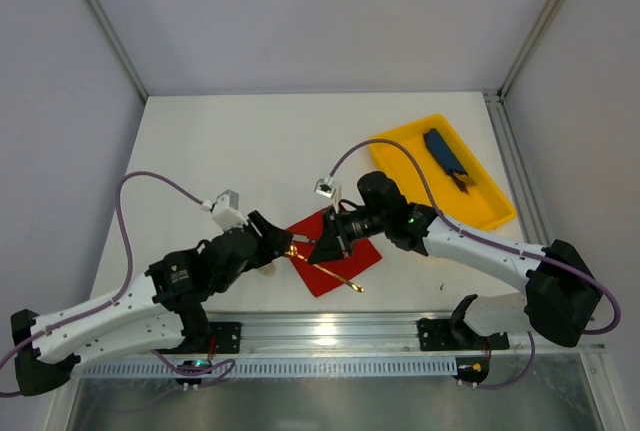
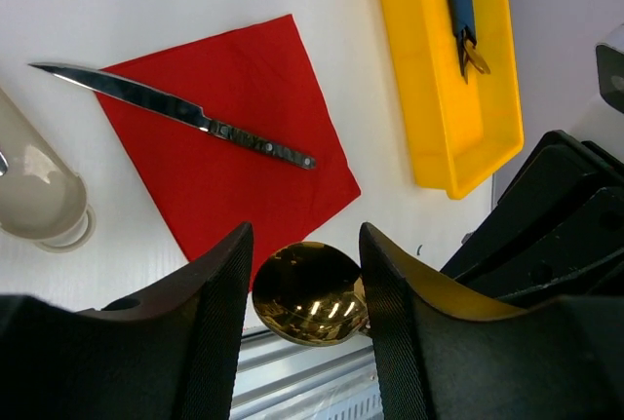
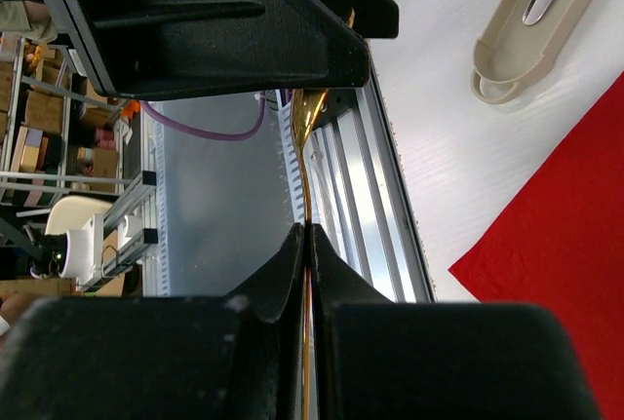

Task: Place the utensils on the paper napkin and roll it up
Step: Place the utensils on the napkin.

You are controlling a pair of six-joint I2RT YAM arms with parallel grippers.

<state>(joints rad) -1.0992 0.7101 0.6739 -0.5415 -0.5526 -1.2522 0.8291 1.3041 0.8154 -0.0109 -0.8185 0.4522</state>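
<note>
White bench (image 1: 250,141) carrying red napkin (image 2: 234,196), one utensil (image 2: 185,113) across it. Right tool (image 3: 307,245) clamped on spoon (image 2: 310,293) handle; left tool (image 2: 305,235) flanking its bowl, grip unclear.

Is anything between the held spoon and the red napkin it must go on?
Nothing visible does. The spoon sits between the left gripper's fingers just beside the napkin. A slim utensil already lies across the napkin, leaving its nearer half bare.
</note>
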